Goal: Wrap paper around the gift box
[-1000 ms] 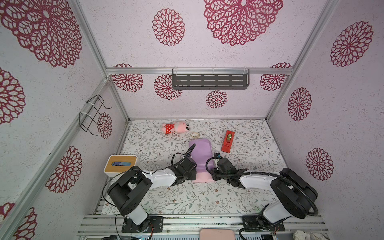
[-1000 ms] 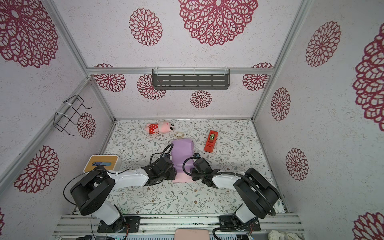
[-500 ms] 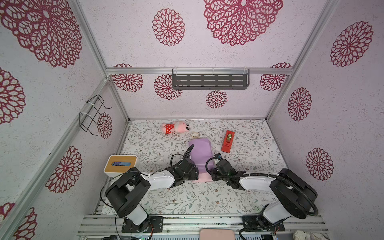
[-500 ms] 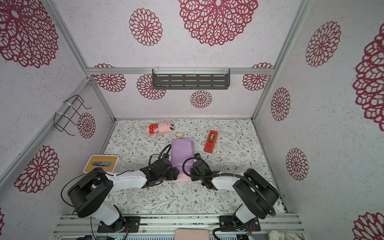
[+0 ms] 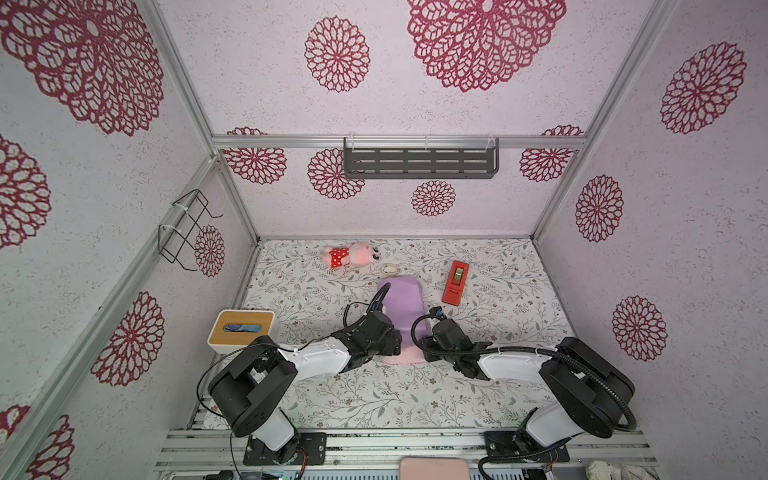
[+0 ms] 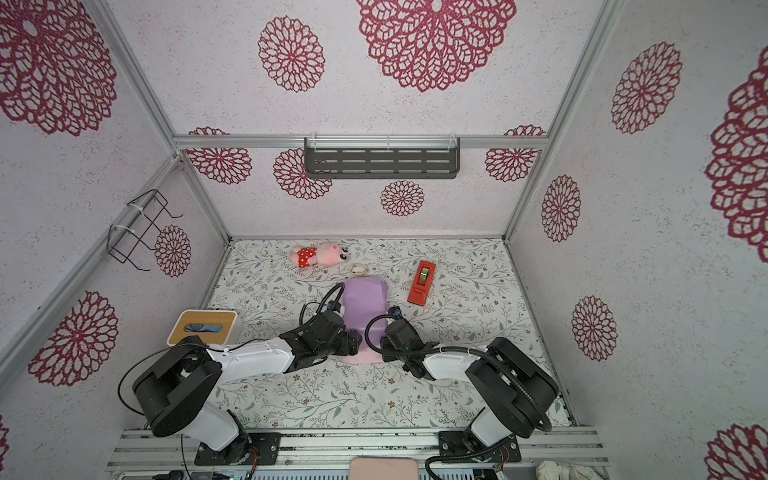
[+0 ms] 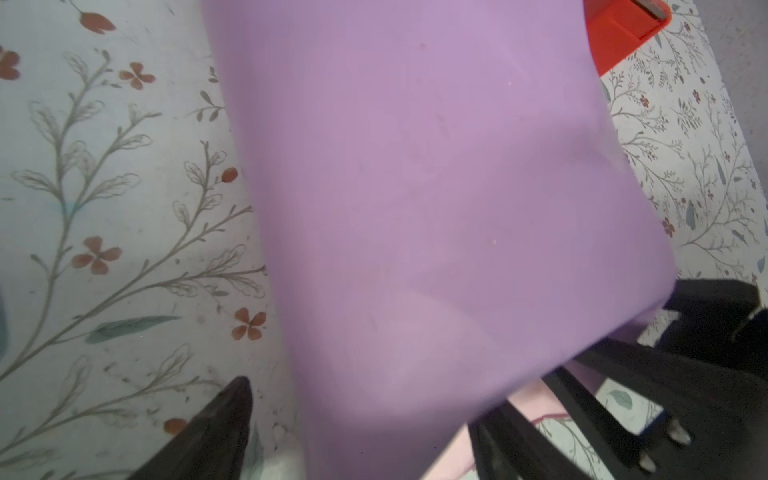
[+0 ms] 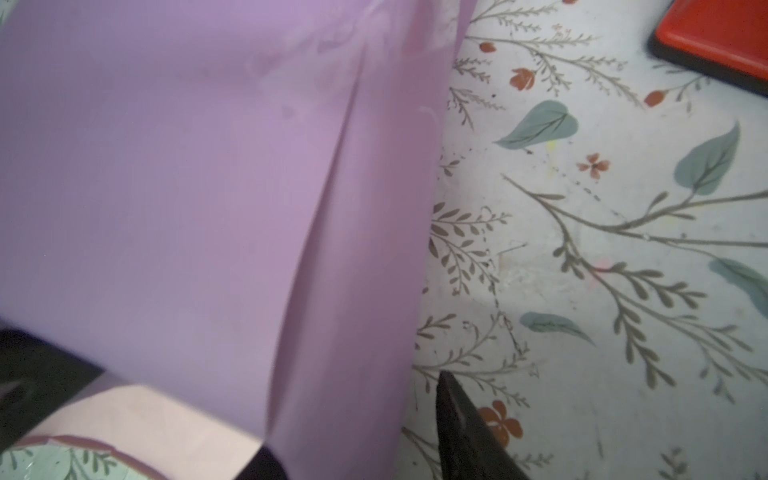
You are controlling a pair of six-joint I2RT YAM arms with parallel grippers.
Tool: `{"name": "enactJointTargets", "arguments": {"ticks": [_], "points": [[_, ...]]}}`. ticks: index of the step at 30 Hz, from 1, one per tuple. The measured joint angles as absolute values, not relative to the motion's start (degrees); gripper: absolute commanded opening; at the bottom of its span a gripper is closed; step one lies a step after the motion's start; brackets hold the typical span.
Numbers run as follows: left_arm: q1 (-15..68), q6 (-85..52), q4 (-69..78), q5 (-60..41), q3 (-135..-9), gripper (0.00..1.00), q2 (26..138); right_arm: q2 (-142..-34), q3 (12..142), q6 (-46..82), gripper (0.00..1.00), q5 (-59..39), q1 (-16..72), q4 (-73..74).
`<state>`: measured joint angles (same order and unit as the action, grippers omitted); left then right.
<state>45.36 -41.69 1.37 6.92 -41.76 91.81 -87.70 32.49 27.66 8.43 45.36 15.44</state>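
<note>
our floral table [image 5: 498, 291], flower-walled booth [image 5: 374, 216]; left gripper [image 5: 394, 344] low and agape beside the paper [image 5: 401, 299], right gripper [image 5: 424, 344] opposite, state unclear

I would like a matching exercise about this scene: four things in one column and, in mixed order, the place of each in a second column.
Things:
1. paper
2. tape dispenser
3. tissue box
4. plush toy

Places:
A. near the far edge of the table
B. at its left edge
C. in its middle, lilac side up
D. just right of the lilac sheet

Pairs: 1-C, 2-D, 3-B, 4-A
</note>
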Motion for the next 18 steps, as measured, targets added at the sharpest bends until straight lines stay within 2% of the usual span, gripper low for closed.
{"name": "enactJointTargets", "arguments": {"ticks": [18], "points": [[45.3, -41.3, -1.1, 11.2, -41.3, 0.62, 92.9, -87.7, 32.5, 27.7, 0.42, 9.0, 45.4, 15.1]]}}
